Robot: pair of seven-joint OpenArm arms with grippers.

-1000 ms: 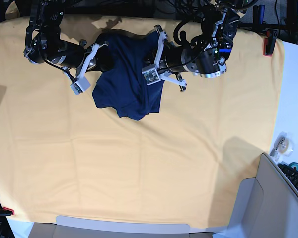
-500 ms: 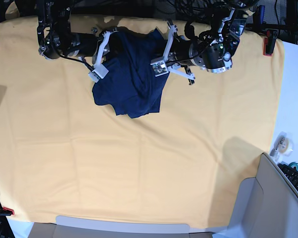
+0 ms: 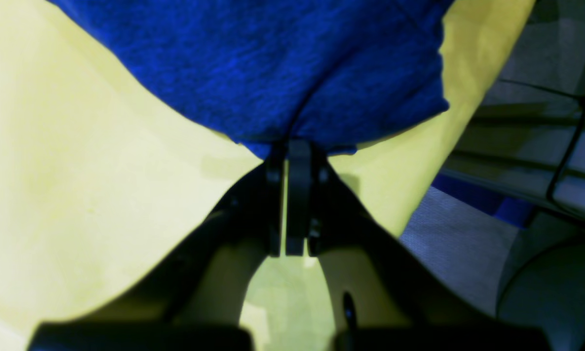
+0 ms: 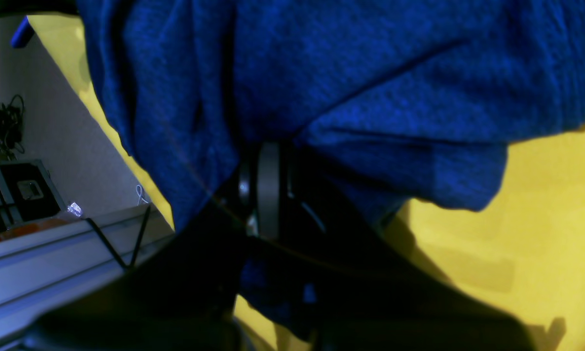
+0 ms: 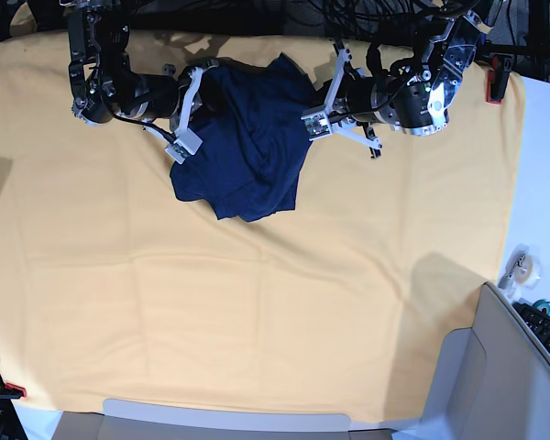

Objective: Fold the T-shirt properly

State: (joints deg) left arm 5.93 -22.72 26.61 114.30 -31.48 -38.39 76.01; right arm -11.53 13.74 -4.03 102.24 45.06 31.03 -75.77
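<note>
Pincers, two, each clamp one T-shirt (image 5: 247, 147); one tablecloth (image 5: 257, 312) beneath.

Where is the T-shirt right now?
In the base view the T-shirt lies bunched near the yellow cloth's far edge, pinched between the right gripper and left gripper.

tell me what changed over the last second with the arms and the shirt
Both arms moved to the right in the base view, pulling the T-shirt along at its top. The left gripper and right gripper stayed clamped on it. Its lower edge stayed bunched on the yellow cloth.
</note>
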